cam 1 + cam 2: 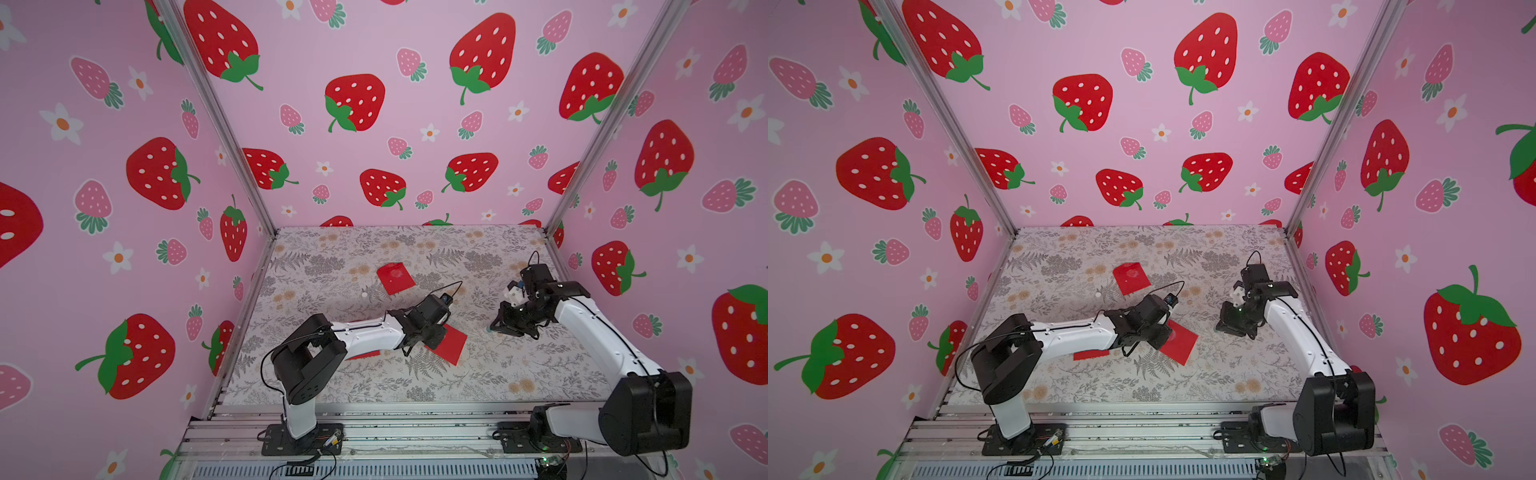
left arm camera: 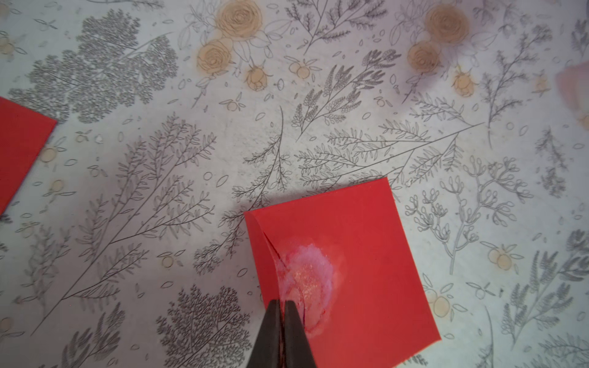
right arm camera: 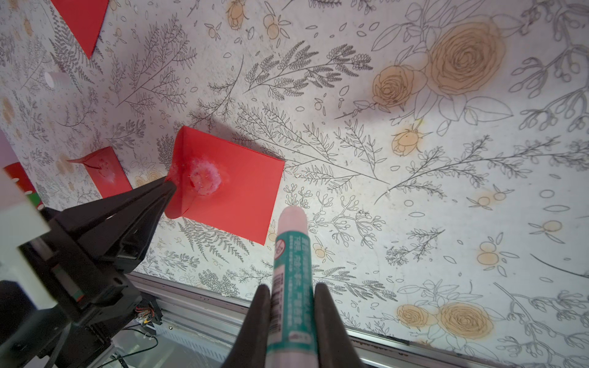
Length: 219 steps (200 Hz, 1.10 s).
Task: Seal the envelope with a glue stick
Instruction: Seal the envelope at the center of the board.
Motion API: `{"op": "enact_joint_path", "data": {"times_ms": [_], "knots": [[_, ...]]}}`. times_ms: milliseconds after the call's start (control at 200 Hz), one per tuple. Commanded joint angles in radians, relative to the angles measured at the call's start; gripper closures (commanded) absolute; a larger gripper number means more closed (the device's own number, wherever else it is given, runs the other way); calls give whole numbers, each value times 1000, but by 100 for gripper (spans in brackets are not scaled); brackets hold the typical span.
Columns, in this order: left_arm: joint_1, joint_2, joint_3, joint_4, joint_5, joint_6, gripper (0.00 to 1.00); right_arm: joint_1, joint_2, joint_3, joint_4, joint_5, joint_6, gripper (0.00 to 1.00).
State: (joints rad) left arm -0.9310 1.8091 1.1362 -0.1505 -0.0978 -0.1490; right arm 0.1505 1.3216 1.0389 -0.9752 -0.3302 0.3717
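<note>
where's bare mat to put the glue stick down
Bare mat runs along the front rail, and along the back wall past the far envelope. The middle is crowded: the near envelope in the left fingers, a third envelope, a white cap.

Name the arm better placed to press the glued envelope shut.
Left. The left gripper pinches the envelope at its edge, beside the glue patch. The right gripper holds the glue stick, clear of the envelope.

A small red circle-and-slash sign (image 3: 280,247) marks the teal label (image 3: 299,258) of the glue stick (image 3: 294,286) in the right wrist view; its white lettering is too blurred to read.
</note>
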Motion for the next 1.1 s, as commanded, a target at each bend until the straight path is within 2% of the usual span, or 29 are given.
{"op": "enact_joint_path", "data": {"times_ms": [0, 190, 530, 1091], "knots": [[13, -28, -26, -84, -78, 9, 93, 4, -10, -8, -14, -10, -13, 100], [20, -5, -37, -98, -82, -2, 93, 8, 2, -4, -15, -2, -14, 100], [20, 13, -23, -58, -18, -19, 93, 12, 13, -1, -16, 3, -16, 100], [19, 122, 14, -21, 92, -40, 93, 23, 38, -2, -15, -6, -18, 100]]}}
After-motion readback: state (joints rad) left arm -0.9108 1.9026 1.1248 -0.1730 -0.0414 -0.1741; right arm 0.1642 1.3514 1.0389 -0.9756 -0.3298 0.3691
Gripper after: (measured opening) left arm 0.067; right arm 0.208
